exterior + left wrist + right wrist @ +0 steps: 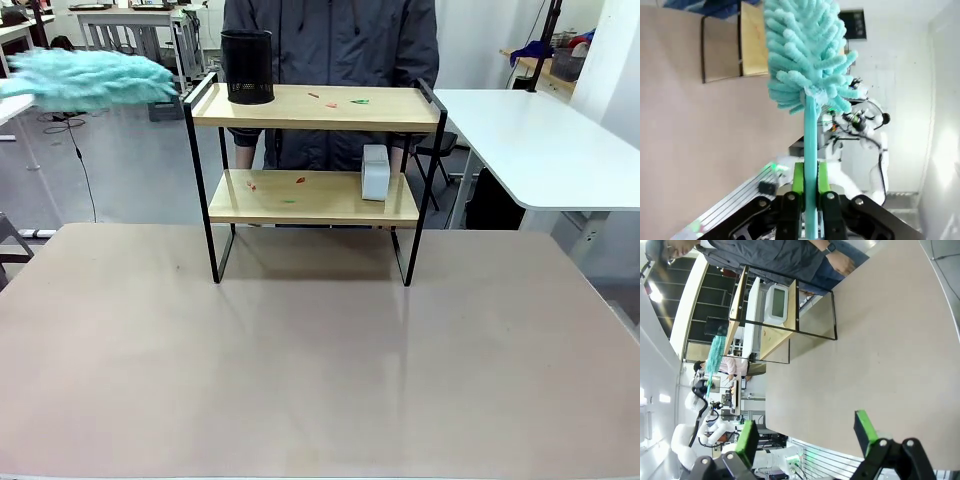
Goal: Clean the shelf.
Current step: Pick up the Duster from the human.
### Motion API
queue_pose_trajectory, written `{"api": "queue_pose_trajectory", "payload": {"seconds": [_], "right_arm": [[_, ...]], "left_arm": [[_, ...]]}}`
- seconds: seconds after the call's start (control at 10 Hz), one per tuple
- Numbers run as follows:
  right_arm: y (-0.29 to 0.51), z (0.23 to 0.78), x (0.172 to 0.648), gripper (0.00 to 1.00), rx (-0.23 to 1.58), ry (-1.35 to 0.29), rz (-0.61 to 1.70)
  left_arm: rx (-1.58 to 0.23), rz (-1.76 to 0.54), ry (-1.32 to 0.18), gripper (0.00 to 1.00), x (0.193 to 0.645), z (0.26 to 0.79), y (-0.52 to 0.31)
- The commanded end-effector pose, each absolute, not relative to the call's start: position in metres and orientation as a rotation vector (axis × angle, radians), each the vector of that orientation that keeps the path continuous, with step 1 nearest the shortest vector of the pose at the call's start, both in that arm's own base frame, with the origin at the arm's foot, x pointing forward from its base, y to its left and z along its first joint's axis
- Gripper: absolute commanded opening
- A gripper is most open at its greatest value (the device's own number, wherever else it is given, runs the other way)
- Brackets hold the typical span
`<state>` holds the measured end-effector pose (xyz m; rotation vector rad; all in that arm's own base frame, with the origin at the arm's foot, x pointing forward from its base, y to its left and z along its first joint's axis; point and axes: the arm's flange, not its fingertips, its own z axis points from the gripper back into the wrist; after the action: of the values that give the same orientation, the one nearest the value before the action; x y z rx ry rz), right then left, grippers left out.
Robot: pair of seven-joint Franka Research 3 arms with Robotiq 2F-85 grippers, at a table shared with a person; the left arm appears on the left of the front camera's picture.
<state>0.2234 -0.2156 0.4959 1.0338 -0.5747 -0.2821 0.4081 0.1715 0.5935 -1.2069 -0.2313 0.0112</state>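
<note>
Crowding the shelf [400, 110]: black cup [247, 66], white box [375, 172]; left end effector [810, 176] clamps duster [805, 55], right end effector [806, 429] gapes

The tabletop [320, 370] in front of the shelf [315, 118] lies bare, so I can come in head-on. A black mesh cup [247, 66] blocks the top board's left end, and a white box [375, 172] blocks the lower board's right end. The side rails [436, 100] bar the ends, and a person [330, 40] stands close behind.
</note>
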Motion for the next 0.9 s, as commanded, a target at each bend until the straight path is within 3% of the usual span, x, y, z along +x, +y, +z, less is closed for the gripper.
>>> {"api": "queue_pose_trajectory", "payload": {"seconds": [0.0,0.2,0.5,0.6,0.8], "right_arm": [[-0.216,0.497,0.226,1.00,1.041,-0.602,-0.261],[-0.216,0.497,0.226,1.00,1.041,-0.602,-0.261],[-0.216,0.497,0.226,1.00,1.041,-0.602,-0.261],[-0.216,0.497,0.226,1.00,1.041,-0.602,-0.261],[-0.216,0.497,0.226,1.00,1.041,-0.602,-0.261]], "left_arm": [[-1.095,-0.195,-0.339,0.00,0.315,0.583,0.207],[-0.988,-0.495,-0.241,0.00,0.243,0.558,0.231],[-0.680,-0.686,-0.099,0.00,0.237,0.511,0.223],[-0.856,-0.555,-0.131,0.00,0.213,0.545,0.241],[-0.856,-0.555,-0.131,0.00,0.213,0.545,0.241]]}}
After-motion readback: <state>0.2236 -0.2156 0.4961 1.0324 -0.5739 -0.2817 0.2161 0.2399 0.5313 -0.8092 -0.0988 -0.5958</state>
